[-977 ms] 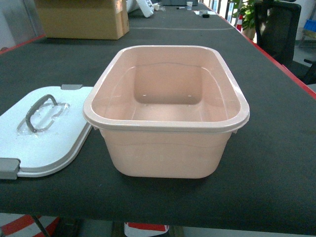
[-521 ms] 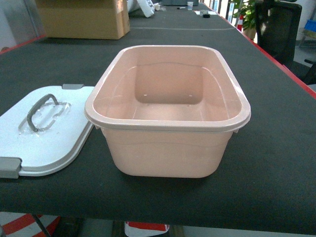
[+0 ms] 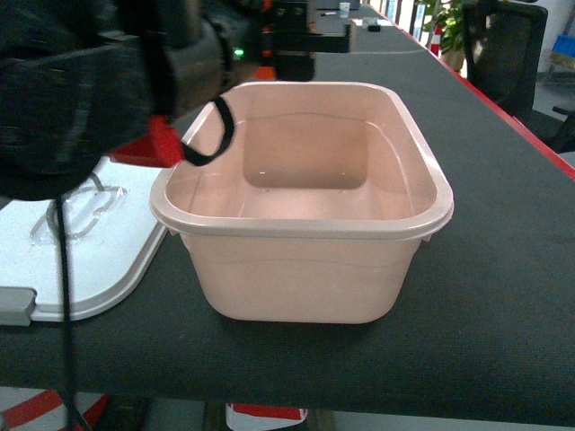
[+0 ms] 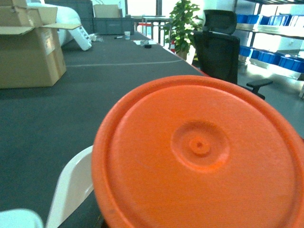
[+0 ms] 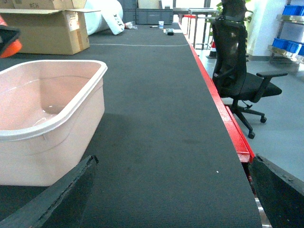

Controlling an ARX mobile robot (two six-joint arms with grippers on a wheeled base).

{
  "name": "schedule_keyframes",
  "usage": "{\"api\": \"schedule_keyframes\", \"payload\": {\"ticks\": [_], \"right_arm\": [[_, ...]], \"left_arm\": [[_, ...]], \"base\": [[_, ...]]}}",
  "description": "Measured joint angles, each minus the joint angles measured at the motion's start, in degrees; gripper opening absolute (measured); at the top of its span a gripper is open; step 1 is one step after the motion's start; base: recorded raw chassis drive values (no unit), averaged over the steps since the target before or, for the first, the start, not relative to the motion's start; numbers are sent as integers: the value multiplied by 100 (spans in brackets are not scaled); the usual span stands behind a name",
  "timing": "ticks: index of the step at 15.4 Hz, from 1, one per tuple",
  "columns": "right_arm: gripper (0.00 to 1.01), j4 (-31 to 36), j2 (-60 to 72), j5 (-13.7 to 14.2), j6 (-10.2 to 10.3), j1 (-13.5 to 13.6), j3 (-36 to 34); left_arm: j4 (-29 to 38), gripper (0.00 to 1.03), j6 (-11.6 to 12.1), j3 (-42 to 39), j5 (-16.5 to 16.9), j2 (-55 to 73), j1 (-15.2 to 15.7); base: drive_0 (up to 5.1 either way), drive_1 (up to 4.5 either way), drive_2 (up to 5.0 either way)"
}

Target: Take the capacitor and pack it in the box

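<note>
The left arm (image 3: 81, 90) is black and bulky, with a green indicator light (image 3: 239, 52) and a black cable (image 3: 63, 296) hanging below.

In the head view the left arm (image 3: 81, 90) is looming close to the lens, blurred and running off the top and left edges; it is covering the upper part of the white lid (image 3: 90, 260) and the far-left corner of the pink box (image 3: 305, 202). The left end effector's fingers are not showing clearly anywhere. In the left wrist view an orange disc (image 4: 202, 156) is filling most of the picture, spilling past the right and bottom edges and hiding whatever is gripping it. In the right wrist view only two dark fingertips (image 5: 57, 194) of the right end effector are peeking in at the bottom corners, and the box is being cut off at the left.
</note>
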Motion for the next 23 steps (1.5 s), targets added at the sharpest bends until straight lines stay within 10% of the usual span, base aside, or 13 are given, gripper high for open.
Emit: {"api": "schedule_keyframes", "payload": {"ticks": [4, 7, 11, 16, 17, 19, 23], "right_arm": [[98, 0, 0, 0, 0, 0, 0], [98, 0, 0, 2, 0, 0, 0], [98, 0, 0, 0, 2, 0, 0], [98, -2, 0, 0, 2, 0, 0], [98, -2, 0, 0, 2, 0, 0], [98, 0, 0, 0, 0, 0, 0], [98, -2, 0, 0, 0, 0, 0]], "left_arm": [[0, 99, 118, 424, -118, 426, 66], [562, 98, -33, -225, 437, 7, 341], [793, 98, -39, -990, 584, -479, 2190], [92, 98, -4, -426, 1019, 1307, 3084], [-382, 89, 85, 33, 1156, 1762, 3150], [-601, 24, 151, 125, 1202, 1816, 3180], [-601, 6, 157, 125, 1241, 1816, 3198]], "base": [[12, 412, -388], [12, 412, -388], [12, 412, -388], [12, 412, -388], [12, 412, -388], [12, 412, -388], [12, 412, -388]]}}
